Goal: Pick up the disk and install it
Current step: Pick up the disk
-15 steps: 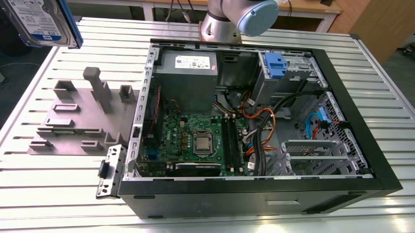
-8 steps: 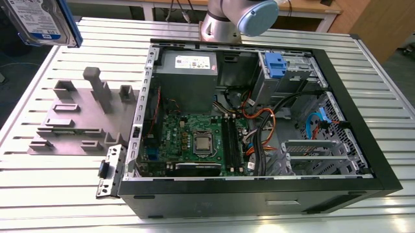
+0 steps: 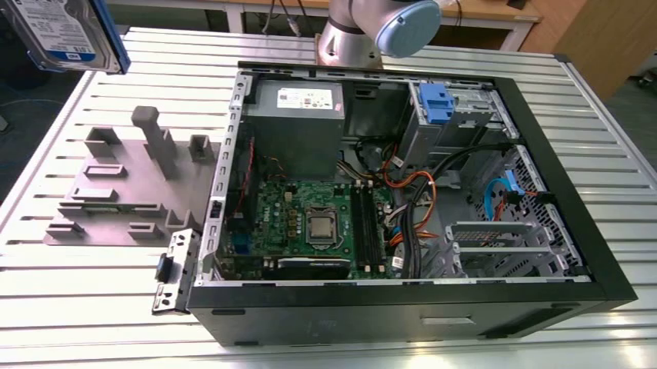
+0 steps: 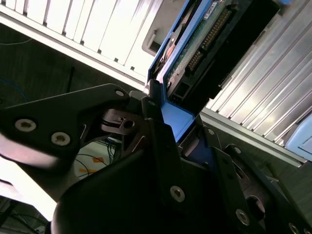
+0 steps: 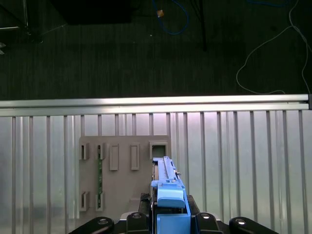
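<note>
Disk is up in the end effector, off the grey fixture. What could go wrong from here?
1. The end effector grips the disk by one end of its blue carrier, with most of it sticking out; it may tilt or slip in transit.
2. Orange and black cables lie loose beside the drive bay; the disk could snag them.
3. The case has raised walls that the disk could strike on its way in.
</note>
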`<state>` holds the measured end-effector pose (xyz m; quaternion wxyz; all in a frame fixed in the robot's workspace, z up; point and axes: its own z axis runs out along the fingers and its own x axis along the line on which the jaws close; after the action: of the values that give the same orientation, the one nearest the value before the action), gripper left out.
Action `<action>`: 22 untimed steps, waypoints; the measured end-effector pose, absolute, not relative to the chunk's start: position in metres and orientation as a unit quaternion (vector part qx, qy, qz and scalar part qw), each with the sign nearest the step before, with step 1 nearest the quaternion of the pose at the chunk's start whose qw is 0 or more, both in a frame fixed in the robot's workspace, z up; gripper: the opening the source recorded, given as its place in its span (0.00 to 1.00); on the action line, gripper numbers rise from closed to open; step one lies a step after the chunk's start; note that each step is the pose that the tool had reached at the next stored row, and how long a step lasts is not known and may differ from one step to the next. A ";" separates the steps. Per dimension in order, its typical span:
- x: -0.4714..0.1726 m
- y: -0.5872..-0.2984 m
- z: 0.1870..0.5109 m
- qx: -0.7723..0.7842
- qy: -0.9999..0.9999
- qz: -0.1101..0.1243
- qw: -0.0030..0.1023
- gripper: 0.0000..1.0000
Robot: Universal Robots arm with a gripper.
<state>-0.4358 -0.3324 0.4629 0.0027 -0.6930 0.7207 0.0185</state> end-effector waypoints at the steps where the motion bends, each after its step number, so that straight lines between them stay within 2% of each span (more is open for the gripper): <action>1: -0.436 -0.332 0.463 -0.693 0.721 0.019 0.003 0.37; 22: -0.436 -0.332 0.479 -0.693 0.721 0.019 0.003 0.37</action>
<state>-0.4358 -0.3324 0.4787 0.0027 -0.6930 0.7207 0.0185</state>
